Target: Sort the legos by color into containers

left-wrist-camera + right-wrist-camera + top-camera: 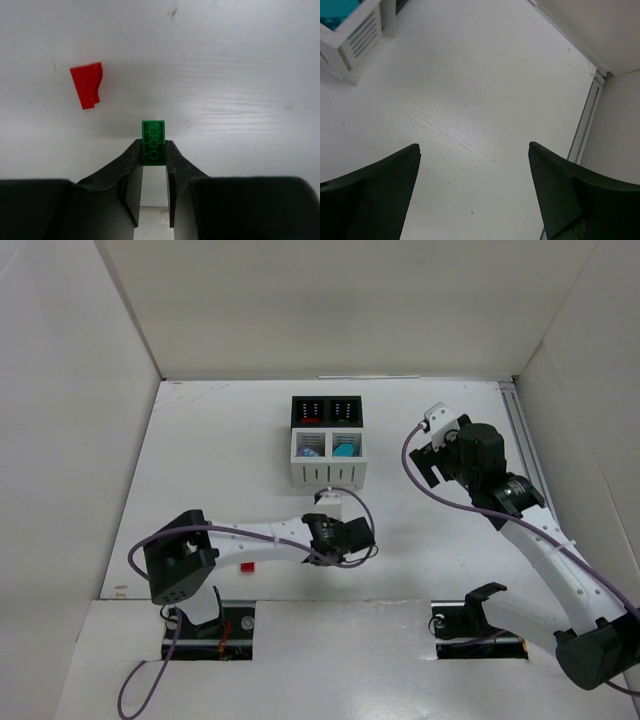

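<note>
From above, the bin (328, 475) holds a cyan piece (345, 450); a red piece (247, 566) lies well in front of it, to the left. Left wrist: the left gripper (153, 150) is closed on a green brick (153, 135), just in front of the bin. Right wrist: the right gripper (474, 150) stands wide open, holding nothing, right of the bin.

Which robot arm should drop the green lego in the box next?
Left. The left gripper is shut on the green lego, close in front of the containers. The right gripper is open and empty, off to the side.
</note>
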`<state>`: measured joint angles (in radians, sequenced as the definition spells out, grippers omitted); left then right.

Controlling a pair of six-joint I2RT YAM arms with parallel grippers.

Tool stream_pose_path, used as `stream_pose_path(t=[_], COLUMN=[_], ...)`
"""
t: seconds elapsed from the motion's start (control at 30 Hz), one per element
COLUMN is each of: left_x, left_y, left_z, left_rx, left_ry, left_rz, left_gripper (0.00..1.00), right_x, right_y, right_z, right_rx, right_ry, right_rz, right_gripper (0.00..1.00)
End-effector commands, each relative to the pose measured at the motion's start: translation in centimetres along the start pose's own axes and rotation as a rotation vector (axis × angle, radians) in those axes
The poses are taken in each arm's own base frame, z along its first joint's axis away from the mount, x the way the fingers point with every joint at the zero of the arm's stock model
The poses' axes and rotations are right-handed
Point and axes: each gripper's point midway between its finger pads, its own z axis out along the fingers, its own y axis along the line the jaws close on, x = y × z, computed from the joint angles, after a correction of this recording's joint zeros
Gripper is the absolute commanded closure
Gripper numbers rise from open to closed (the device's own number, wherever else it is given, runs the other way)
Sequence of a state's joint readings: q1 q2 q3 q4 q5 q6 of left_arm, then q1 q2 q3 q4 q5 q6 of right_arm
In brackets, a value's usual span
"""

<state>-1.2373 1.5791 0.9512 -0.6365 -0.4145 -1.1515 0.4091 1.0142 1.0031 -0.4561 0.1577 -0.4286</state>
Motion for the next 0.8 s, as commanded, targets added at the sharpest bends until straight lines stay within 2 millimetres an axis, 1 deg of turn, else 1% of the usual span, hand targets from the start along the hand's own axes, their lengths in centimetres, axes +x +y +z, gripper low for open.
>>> stream_pose_path(t=[0.0,0.03,0.07,0.1,0.13,0.17,0.2,0.23,0.27,0.3,0.33,0.37,0.4,0.43,0.47,0.5,0.53,0.57,0.6,0.63,0.67,0.7,0.73,0.77], left_x=[-6.5,-9.2,-11.3,-14.0,-15.9,-18.5,-20.2,-22.6,-24.8,-26.5,-28.8,-31.4,-32.8,-33.6,-35.0,-37.4,-37.5,-38.5,-39.2,-40.7,-40.9,-41.6,-42.0,-42.3], left_y=[-2.3,-3.5,-4.0,-3.7,-3.9,-5.4,-5.7,-5.1,-5.6,-6.3,-5.3,-5.8,-5.9,-6.4,-5.8,-6.6,-7.1,-6.7,-6.7,-6.7,-6.9,-6.1,-6.1,-6.5], left_z=[-3.3,-5.0,-5.6,-5.8,-6.2,-7.5,-7.8,-7.5,-8.3,-7.7,-7.0,-8.0,-7.7,-5.3,-4.5,-5.8,-3.3,-2.7,-2.3,-3.2,-1.5,-0.9,-0.3,0.1], left_rx=[0.022,0.052,0.064,0.065,0.078,0.150,0.179,0.177,0.209,0.232,0.212,0.238,0.230,0.197,0.173,0.202,0.176,0.158,0.156,0.163,0.157,0.150,0.161,0.195], left_ry=[-0.191,-0.243,-0.288,-0.316,-0.343,-0.384,-0.408,-0.432,-0.468,-0.481,-0.497,-0.536,-0.554,-0.536,-0.533,-0.574,-0.539,-0.538,-0.534,-0.556,-0.536,-0.534,-0.535,-0.534], left_rz=[0.012,0.034,0.026,-0.008,-0.019,-0.009,-0.013,-0.036,-0.051,-0.027,-0.060,-0.079,-0.083,-0.071,-0.058,-0.070,-0.042,-0.046,-0.042,-0.060,-0.058,-0.059,-0.050,-0.053], left_gripper=[0.95,0.95,0.95,0.95,0.96,0.96,0.96,0.96,0.96,0.96,0.96,0.96,0.96,0.96,0.96,0.96,0.96,0.96,0.96,0.96,0.96,0.95,0.95,0.92], right_x=[1.3,1.9,2.5,2.8,3.9,4.0,4.5,4.8,5.5,5.5,5.8,5.7,5.7,5.9,5.8,5.9,5.9,5.7,6.1,6.1,6.1,6.1,6.1,6.1], right_y=[-1.5,-1.7,-1.4,-2.2,-2.0,-2.1,-1.9,-2.1,-2.0,-2.0,-2.3,-2.3,-2.3,-2.7,-3.1,-2.9,-3.0,-3.1,-3.3,-3.3,-3.3,-3.3,-3.3,-3.3], right_z=[-0.3,-0.2,0.1,-0.1,0.2,0.1,0.3,0.4,0.5,0.5,0.6,1.0,1.0,1.3,1.3,1.5,1.5,1.6,1.7,1.8,1.8,1.8,1.8,1.8], right_rx=[0.051,0.059,0.041,0.061,0.052,0.054,0.039,0.047,0.043,0.043,0.050,0.051,0.051,0.068,0.081,0.067,0.065,0.070,0.072,0.072,0.072,0.072,0.072,0.072], right_ry=[0.012,0.027,0.036,0.033,0.055,0.049,0.054,0.058,0.072,0.072,0.074,0.073,0.073,0.078,0.071,0.075,0.073,0.064,0.076,0.076,0.076,0.076,0.076,0.076], right_rz=[0.018,0.023,0.028,0.043,0.039,0.045,0.041,0.045,0.051,0.051,0.043,0.043,0.043,0.047,0.052,0.052,0.056,0.056,0.050,0.050,0.050,0.050,0.050,0.050], right_gripper=[0.07,0.06,0.06,0.06,0.06,0.06,0.05,0.05,0.05,0.04,0.04,0.03,0.03,0.01,0.01,0.01,0.01,0.01,0.01,0.01,0.01,0.01,0.01,0.01])
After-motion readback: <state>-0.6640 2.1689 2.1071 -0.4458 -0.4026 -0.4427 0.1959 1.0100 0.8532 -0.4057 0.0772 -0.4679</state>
